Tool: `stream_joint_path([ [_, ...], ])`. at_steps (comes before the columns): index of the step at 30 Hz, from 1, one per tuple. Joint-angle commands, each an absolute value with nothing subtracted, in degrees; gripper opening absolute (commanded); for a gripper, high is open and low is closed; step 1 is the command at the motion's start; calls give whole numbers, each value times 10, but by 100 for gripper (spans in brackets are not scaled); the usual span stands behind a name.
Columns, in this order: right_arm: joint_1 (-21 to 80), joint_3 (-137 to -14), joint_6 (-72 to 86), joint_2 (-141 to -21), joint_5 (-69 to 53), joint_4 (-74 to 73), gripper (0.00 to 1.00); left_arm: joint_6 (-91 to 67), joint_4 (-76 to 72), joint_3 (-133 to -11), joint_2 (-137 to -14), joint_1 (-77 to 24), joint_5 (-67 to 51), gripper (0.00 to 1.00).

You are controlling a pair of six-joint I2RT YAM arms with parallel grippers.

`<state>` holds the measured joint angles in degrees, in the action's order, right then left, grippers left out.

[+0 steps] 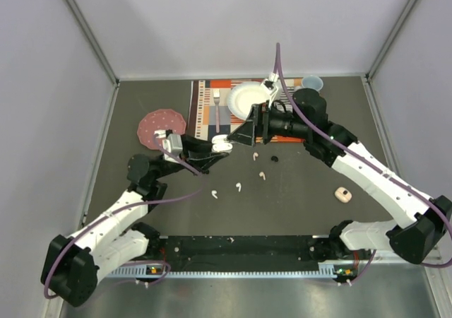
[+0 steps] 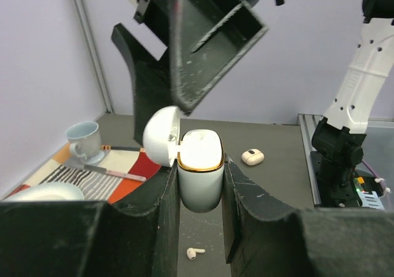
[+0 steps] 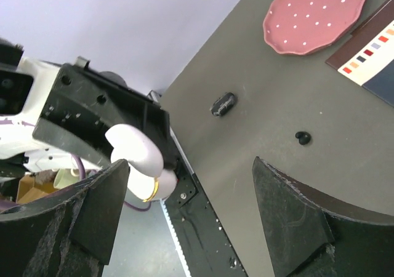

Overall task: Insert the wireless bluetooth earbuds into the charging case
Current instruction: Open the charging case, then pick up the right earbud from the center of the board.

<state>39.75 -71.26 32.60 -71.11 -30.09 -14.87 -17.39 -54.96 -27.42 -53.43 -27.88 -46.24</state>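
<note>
White charging case [image 2: 201,172], lid open, upright, clenched in my left pincer [image 1: 214,148]. Earbuds [image 1: 262,176] lie loose on the bench [image 1: 304,215] nearby. My right pincer [image 1: 248,128] gapes empty just over the case. Step looks like bud fetch; next, lower right onto white earbud [image 1: 239,186], pinch precisely.

2 wht buds [image 1: 214,191] [image 1: 239,186], 2 pink buds [image 1: 255,155] [image 1: 262,175], 2 plates [image 1: 152,124] [image 1: 244,100].

White charging case [image 2: 200,169]: upright, clamped in the left gripper [image 2: 200,188], lid [image 2: 161,135] swung open sideways, gold rim at the mouth. White earbud [image 1: 214,191] and second white earbud [image 1: 239,186] lie near each other on the table. Pink earbud [image 1: 262,175] and second pink earbud [image 1: 255,155] lie beyond them. Black earbud [image 1: 274,158] lies just beside the latter.
</note>
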Motion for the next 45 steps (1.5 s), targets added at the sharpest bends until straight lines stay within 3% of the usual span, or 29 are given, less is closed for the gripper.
stream_joint_path([
  [1, 398, -743, 332, -724, -291, -105, 81, -157, -560, -272, -502, -286, -481, 0],
  [12, 378, -720, 360, -674, -323, -26, 85, -129, -555, -224, -470, -286, -364, 0],
  [17, 358, -697, 360, -655, -250, -58, 83, -114, -538, -222, -457, -282, -346, 0],
  [22, 292, -649, 381, -646, -184, -140, 77, -120, -504, -230, -439, -252, -374, 0],
  [27, 285, -616, 337, -679, -211, -197, 71, -187, -547, -218, -427, -181, -435, 0],
  [34, 346, -598, 327, -740, -123, -225, 68, -231, -599, -204, -416, -134, -482, 0],
  [45, 446, -623, 346, -833, -6, -240, 61, -372, -834, -120, -432, -50, -475, 0],
])
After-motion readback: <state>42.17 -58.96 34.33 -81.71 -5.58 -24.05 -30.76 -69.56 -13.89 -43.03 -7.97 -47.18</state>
